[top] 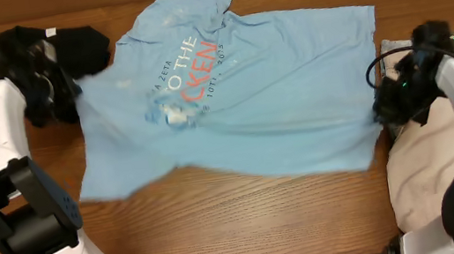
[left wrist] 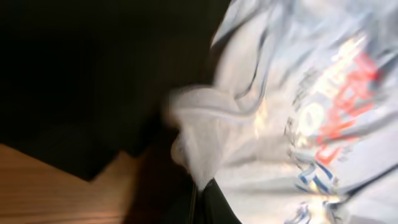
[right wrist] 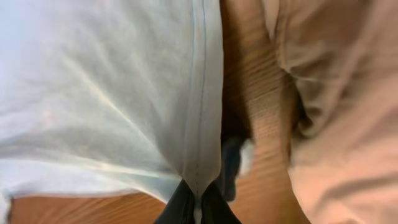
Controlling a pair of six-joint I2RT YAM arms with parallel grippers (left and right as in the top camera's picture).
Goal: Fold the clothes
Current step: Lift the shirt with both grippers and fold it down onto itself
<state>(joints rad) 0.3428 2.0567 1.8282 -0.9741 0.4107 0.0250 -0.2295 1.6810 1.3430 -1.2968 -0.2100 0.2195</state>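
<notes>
Left gripper (left wrist: 200, 198) is clamped on a bunched edge of the light blue T-shirt (top: 276, 93) at its left side, just beside the black garment (top: 77, 43) at far left. The shirt lies spread, print up, across the middle of the table (top: 223, 225). Right gripper (right wrist: 197, 198) is pinched shut on the shirt's right hem, with the beige shorts (top: 434, 178) just beyond. Judgement: both edges secured, fold not yet made; with both edges lifted, the next move calls for carrying one side over. No containers in view

The wooden table (top: 223, 225) has a light blue T-shirt (top: 284, 92) spread out in the middle, partly lifted by both grippers. A black garment (top: 84, 45) lies at the far left. Beige shorts (top: 433, 169) lie on the right.
</notes>
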